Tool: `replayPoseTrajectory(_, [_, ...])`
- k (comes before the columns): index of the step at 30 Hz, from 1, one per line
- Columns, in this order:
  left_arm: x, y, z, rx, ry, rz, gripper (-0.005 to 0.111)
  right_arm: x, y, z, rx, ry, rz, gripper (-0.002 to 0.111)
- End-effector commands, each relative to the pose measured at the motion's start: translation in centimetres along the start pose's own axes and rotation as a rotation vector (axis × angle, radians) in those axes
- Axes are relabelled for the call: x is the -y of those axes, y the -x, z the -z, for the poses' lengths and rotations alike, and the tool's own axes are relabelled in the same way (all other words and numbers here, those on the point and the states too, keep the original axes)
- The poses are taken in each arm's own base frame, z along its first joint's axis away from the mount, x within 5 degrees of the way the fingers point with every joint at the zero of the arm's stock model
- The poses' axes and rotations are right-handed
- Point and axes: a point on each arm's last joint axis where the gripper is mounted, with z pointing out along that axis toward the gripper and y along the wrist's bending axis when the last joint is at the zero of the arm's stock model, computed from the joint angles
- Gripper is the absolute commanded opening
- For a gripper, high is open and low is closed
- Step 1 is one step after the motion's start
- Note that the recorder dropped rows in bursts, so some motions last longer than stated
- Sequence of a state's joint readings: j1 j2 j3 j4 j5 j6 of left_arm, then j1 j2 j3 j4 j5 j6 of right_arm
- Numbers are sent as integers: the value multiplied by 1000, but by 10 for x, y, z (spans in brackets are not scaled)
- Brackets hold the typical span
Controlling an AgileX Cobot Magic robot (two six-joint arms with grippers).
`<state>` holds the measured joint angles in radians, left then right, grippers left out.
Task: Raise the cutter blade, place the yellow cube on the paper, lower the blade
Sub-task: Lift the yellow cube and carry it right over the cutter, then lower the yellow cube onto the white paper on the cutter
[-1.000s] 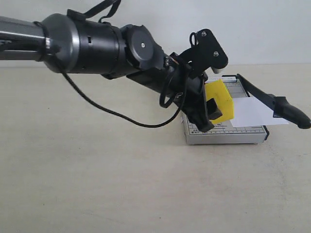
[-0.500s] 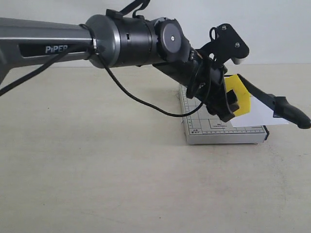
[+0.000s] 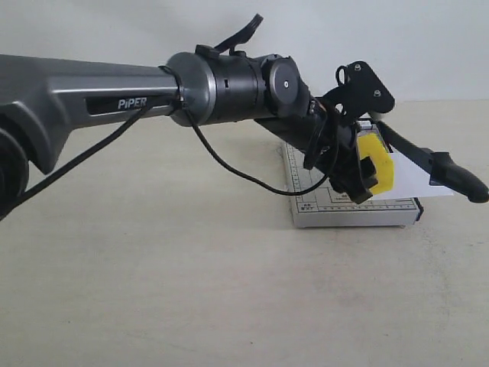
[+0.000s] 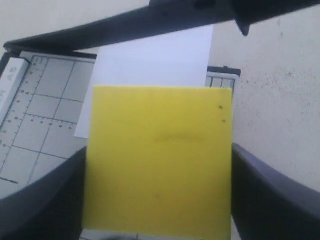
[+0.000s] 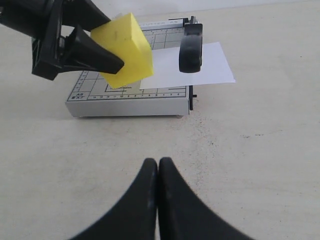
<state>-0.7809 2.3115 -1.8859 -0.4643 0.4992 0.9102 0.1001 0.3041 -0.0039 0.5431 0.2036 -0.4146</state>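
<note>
The left end effector pinches the bright yellow matte cube, tilted, above the grey gridded cutter board; the thin white paper sheet lies just beyond it, beneath the raised black cutter blade. The right end effector, pressed together and empty, sits well apart over the bench. Released this tilted, the cube may tumble off the paper; reaching further risks striking the blade

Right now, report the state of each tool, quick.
Left tool: closed on the yellow cube.
Right tool: closed, holding nothing.
</note>
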Motion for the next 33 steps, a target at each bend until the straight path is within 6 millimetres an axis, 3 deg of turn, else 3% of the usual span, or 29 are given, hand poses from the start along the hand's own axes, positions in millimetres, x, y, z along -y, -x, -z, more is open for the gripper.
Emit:
replayPoseTrajectory(1, [0,13,-1,45,10,-2,5,0,-1,0,-2,3,5,0])
replayPoseTrajectory(13, [-1,4,-15,37,26,-19,5,0,-1,0,-2,3,5,0])
replayPoseTrajectory(30, [-2,2,-20,42,42,-48,5,0,-1,0,-1,2,5,0])
replayPoseTrajectory(33, [-2,2,-20,41,39,-46,12,0,-1,0,-1,2,5,0])
